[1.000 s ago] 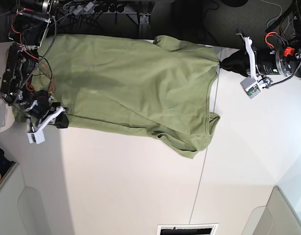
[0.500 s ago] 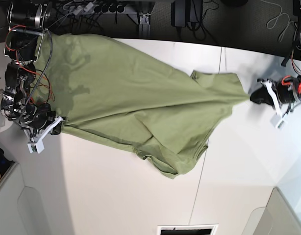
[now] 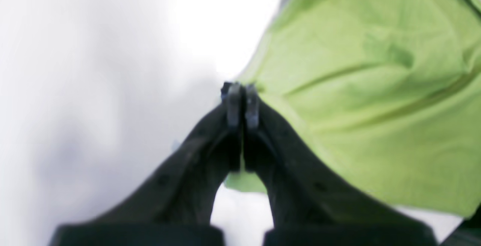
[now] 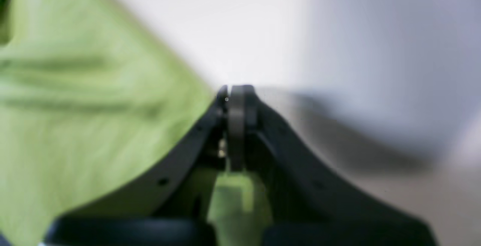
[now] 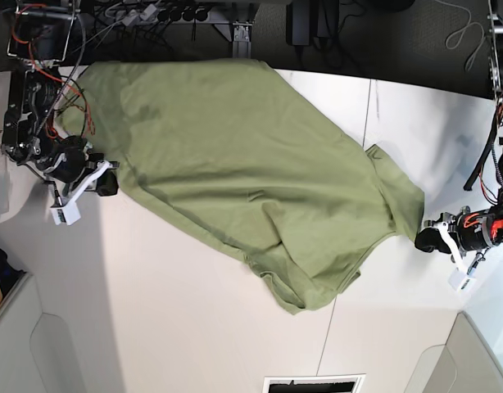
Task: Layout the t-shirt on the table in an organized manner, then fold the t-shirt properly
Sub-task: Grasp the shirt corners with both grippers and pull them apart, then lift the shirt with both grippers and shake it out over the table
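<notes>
The job is at its 1st step, laying out: the shirt (image 5: 235, 164) is stretched slantwise across the table (image 5: 194, 327) between the 2 arms, with nothing folded yet. The right gripper (image 5: 104, 184) is clamped on the cloth's edge at the base view's left, and its own wrist view shows green fabric pinched between the closed jaws. The left gripper (image 5: 428, 237) is clenched on a corner at the base view's right; the left wrist view is blurred, but cloth seems to run out from the tips (image 3: 242, 101). One sleeve is bunched near the table's front, and the shirt's far edge reaches the table's back edge. Next, I judge, the left gripper must let go of its corner, and the right gripper move inward, toward the base view's middle.
</notes>
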`<state>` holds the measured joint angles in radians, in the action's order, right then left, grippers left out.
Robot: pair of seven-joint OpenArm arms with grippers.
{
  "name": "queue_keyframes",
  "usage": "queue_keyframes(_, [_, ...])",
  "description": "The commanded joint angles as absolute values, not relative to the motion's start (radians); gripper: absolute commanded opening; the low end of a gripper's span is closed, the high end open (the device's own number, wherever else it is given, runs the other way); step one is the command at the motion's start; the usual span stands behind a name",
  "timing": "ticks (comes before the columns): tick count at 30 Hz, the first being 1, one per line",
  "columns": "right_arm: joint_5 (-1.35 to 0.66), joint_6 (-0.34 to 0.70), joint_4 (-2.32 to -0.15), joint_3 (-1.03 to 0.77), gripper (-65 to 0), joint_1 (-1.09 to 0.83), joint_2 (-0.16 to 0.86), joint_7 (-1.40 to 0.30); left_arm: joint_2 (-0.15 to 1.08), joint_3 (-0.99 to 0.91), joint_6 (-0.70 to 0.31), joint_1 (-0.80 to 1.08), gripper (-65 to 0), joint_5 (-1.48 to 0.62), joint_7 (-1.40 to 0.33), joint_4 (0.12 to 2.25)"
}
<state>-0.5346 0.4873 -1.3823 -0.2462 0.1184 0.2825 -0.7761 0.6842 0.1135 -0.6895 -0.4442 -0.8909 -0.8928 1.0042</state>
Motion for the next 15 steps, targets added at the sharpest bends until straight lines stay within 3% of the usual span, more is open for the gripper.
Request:
queue_keyframes(1, [-0.568,0.513,-1.430,-0.249,-65.0,0.141,0.281,-0.752,0.709,0.115,-0.698,-0.488,-65.0,-0.909,-0.879,1.016])
queue_keyframes(3, [-0.590,0.513,-1.454,-0.249,-65.0,0.146,0.250,-0.756,0.710,0.118,-0.698,-0.513,-63.3,-0.932,-0.903,1.017])
queue_keyframes(6, [-0.591,0.532,-1.456,-0.248,-65.0,0.175,0.195,-0.756,0.726,0.118,-0.698,-0.535,-36.9,-0.989,-0.974,1.023])
queue_keyframes(7, [-0.591,0.532,-1.456,-0.247,-65.0,0.183,0.178,-0.756,0.735,0.118,-0.698,-0.538,-32.6,-1.009,-0.995,1.025])
queue_keyframes(15, [-0.462,0.546,-1.375,-0.160,-65.0,0.290,0.102,-0.710,0.797,0.118,-0.698,-0.530,-32.1,-1.190,-1.060,1.049])
